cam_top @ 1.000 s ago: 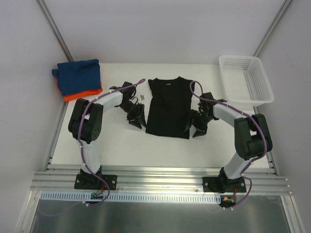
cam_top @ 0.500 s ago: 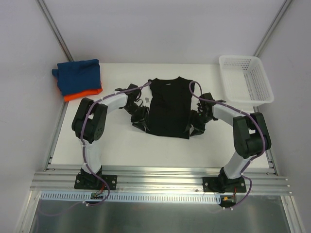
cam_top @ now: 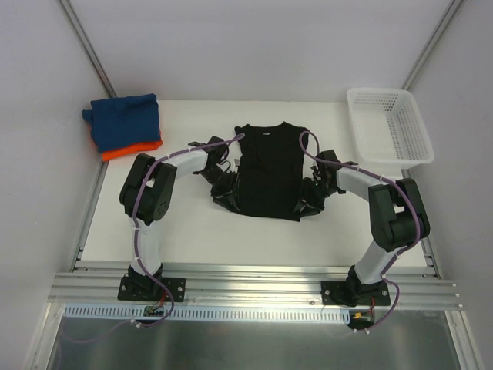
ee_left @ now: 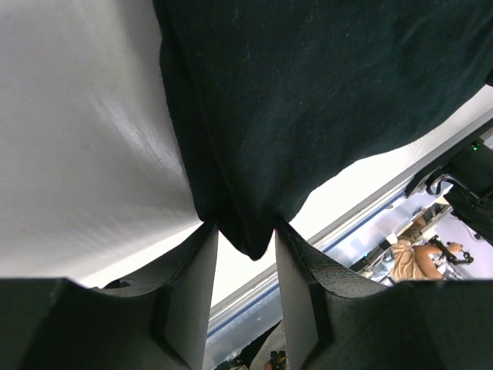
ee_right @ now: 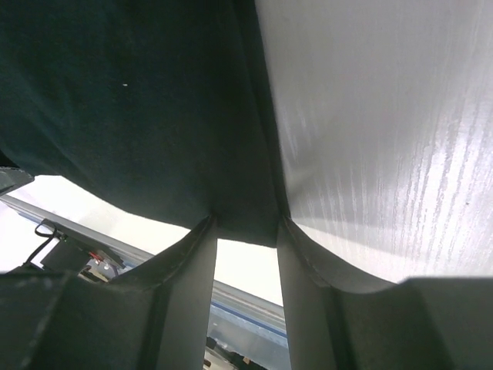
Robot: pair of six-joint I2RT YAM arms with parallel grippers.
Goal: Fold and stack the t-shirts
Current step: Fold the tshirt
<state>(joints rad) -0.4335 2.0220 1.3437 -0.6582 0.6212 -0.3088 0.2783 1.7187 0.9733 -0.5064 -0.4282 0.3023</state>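
Observation:
The black t-shirt (cam_top: pixel 268 169) lies flat mid-table, collar toward the far side. My left gripper (cam_top: pixel 224 193) sits low at its near left corner. In the left wrist view the jaws stand apart and that corner (ee_left: pixel 248 231) pokes between the fingertips of the left gripper (ee_left: pixel 243 225). My right gripper (cam_top: pixel 306 203) is at the near right corner; its right wrist view shows the hem (ee_right: pixel 245 216) lying across the gap of the right gripper (ee_right: pixel 245 223), jaws apart. The blue t-shirt (cam_top: pixel 123 119) lies folded on the orange t-shirt (cam_top: pixel 132 149) at the far left.
A white mesh basket (cam_top: pixel 389 127) stands at the far right corner of the table (cam_top: pixel 192 231). Metal rails (cam_top: pixel 254 289) run along the near edge by the arm bases.
My left gripper has slid right to the shirt's near left corner. My right gripper has stayed at the near right corner and its jaws have narrowed.

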